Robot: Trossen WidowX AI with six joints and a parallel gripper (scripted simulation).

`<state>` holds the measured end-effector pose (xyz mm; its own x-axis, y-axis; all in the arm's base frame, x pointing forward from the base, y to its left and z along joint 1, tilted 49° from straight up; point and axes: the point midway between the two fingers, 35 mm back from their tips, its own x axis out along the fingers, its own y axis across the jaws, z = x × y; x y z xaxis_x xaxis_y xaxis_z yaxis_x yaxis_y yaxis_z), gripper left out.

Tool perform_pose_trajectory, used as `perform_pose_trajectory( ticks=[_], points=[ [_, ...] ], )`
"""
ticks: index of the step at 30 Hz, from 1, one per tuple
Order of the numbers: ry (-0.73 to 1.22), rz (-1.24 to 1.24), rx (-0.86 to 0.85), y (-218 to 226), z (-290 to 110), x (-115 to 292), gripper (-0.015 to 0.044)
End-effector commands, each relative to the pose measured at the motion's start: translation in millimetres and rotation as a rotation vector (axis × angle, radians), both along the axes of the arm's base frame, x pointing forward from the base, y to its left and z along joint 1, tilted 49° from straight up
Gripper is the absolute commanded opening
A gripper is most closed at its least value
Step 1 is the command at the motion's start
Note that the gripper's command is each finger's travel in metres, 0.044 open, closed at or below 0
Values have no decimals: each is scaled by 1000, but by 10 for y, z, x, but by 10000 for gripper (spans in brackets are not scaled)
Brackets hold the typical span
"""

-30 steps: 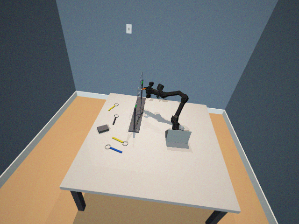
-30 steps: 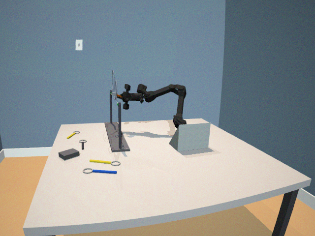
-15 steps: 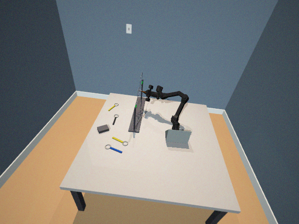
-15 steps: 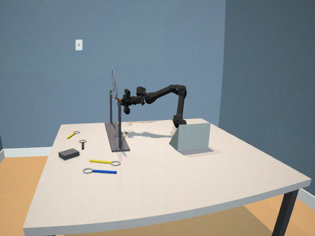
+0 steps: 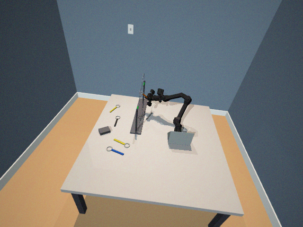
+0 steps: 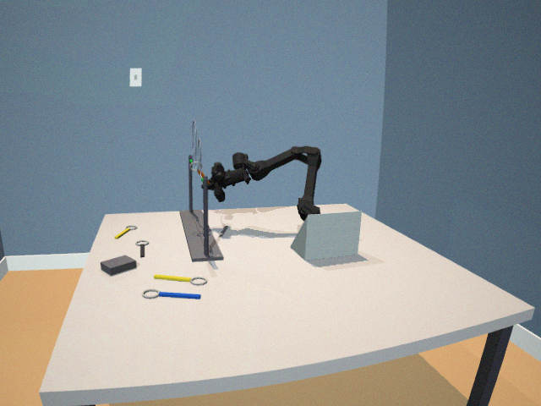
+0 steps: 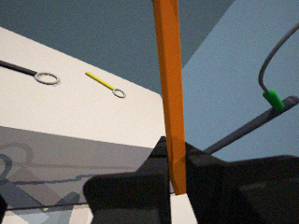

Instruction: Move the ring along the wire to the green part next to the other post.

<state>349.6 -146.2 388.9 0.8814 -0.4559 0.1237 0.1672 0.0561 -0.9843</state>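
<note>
The end effector [image 6: 211, 180] is closed on the lower end of the orange handle [image 7: 171, 93]; in the wrist view the two dark jaws press the handle from both sides. From the end effector the handle runs toward 12 o'clock in the wrist view, and in the exterior view it rises toward about 10 o'clock to the ring [image 6: 195, 166]. So the long axis of the handle points away from the end effector and upward, toward the wire. The ring is a thin grey hoop, small in these pictures, and it sits high between the two posts, close to the far post [image 6: 190, 183] and its green part [image 6: 190, 161]. I cannot tell from these views if the wire passes cleanly through the middle of the ring or if the ring is touching it. The thin grey wire [image 6: 194, 136] makes tall loops above the posts. In the wrist view one green part [image 7: 273, 99] is at about 2 o'clock from the handle, at the top of a dark post, and the grey wire curves up from it. I judge the coming move depends on keeping the ring centred around the wire while the handle stays on the arm's side. On the desk [image 6: 305, 323] lie other rings with yellow, blue and dark handles, well apart from the stand.
</note>
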Motion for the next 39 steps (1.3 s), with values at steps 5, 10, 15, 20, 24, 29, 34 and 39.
perform_pose_trajectory(
  ticks=[5,10,15,20,24,29,34,39],
  points=[
    [15,8,164,49,-275,11,-150],
    [20,13,251,91,-402,16,-150],
    [25,17,330,141,-518,21,-150],
    [29,21,401,196,-621,24,-150],
    [32,24,454,247,-702,26,-150],
    [35,28,510,311,-791,28,-150],
    [37,30,551,369,-864,29,-150],
    [39,32,576,418,-924,30,-150]
  ],
)
